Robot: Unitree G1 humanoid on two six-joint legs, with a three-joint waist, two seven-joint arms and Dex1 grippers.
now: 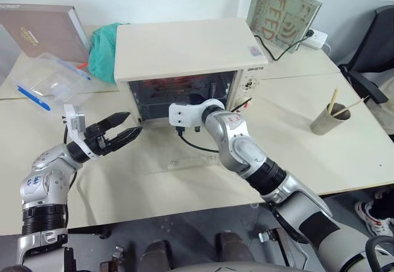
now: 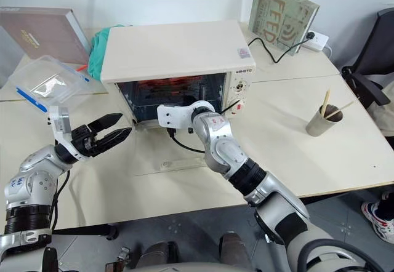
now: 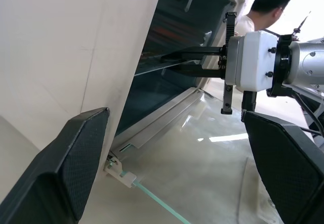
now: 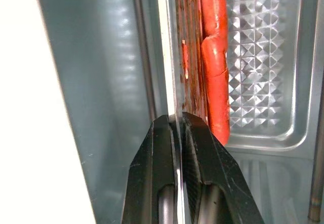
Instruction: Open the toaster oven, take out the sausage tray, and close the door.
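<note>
The cream toaster oven point(image 1: 184, 47) stands at the middle of the table. Its glass door point(image 1: 178, 158) is down, lying flat in front of it. Inside, the ribbed silver sausage tray point(image 4: 263, 82) holds a red-orange sausage point(image 4: 215, 57) beside brown grease. My right gripper point(image 4: 177, 117) reaches into the oven's mouth and is shut on the tray's thin front rim, one finger on each side of it. My left gripper point(image 1: 131, 125) hovers open just off the oven's front left corner, holding nothing; in its wrist view the right gripper point(image 3: 169, 63) pinches the tray edge.
A clear plastic box with blue clips point(image 1: 46, 84) and a green cloth point(image 1: 101, 47) lie left of the oven. A paper cup with sticks point(image 1: 329, 118) stands at right. A book point(image 1: 283, 10) and a power strip point(image 1: 314, 38) sit behind. A black cord point(image 1: 197, 146) crosses the door. A person point(image 3: 268, 1) is beyond.
</note>
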